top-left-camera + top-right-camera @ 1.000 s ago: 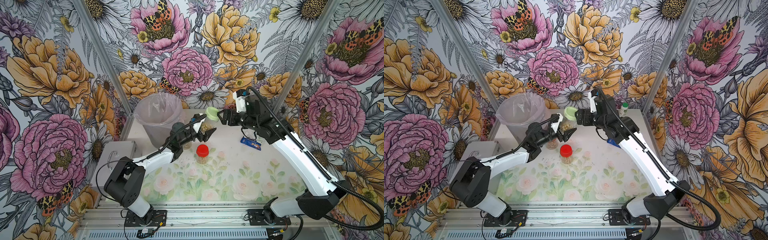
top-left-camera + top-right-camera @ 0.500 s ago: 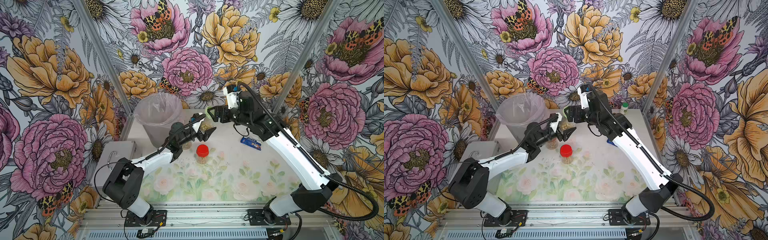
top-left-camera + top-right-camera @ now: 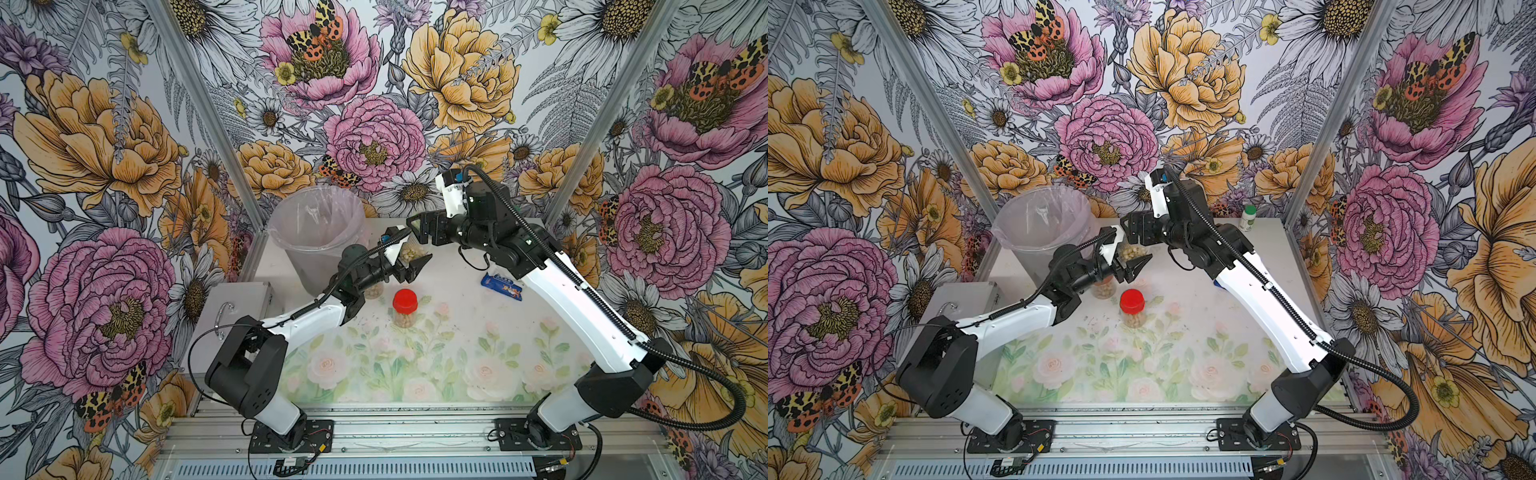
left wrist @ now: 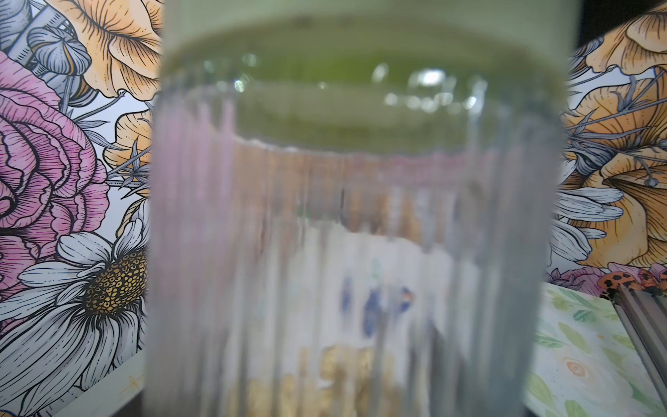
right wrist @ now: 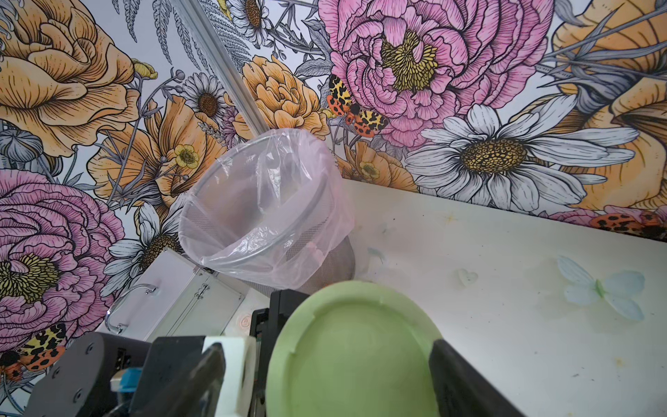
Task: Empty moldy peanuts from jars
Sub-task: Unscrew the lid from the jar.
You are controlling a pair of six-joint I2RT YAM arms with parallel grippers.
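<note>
- Your right gripper (image 3: 417, 228) has swung toward 9 o'clock; its jaws straddle the round light-green lid (image 5: 355, 352), grip unclear.
- Left gripper (image 3: 408, 257) clamps the clear ribbed jar (image 4: 343, 234) of pale tan peanuts (image 3: 1133, 252) at the table's (image 3: 457, 299) 12 o'clock: light, slick; hold mid-wall.

Three jars (image 3: 404, 301); one lined bucket (image 3: 297, 262); one white bottle (image 3: 1249, 218); one blue packet (image 3: 500, 286); one metal case (image 3: 232, 303).

**Gloss, film and metal**

The ribbed jar (image 4: 343, 252) is clear and glossy, with bright glints; plastic or glass cannot be told. Its light green lid (image 5: 353, 353) looks like smooth, matt plastic, and the red lid (image 3: 404, 300) has a slight sheen. At the far left, the bin (image 5: 341, 260) has a fine metal mesh wall under a thin, crinkled, translucent plastic liner (image 5: 267, 202). The case (image 3: 245, 295) at the left is pale metal. The table (image 5: 505, 252) is matt and stained.
</note>
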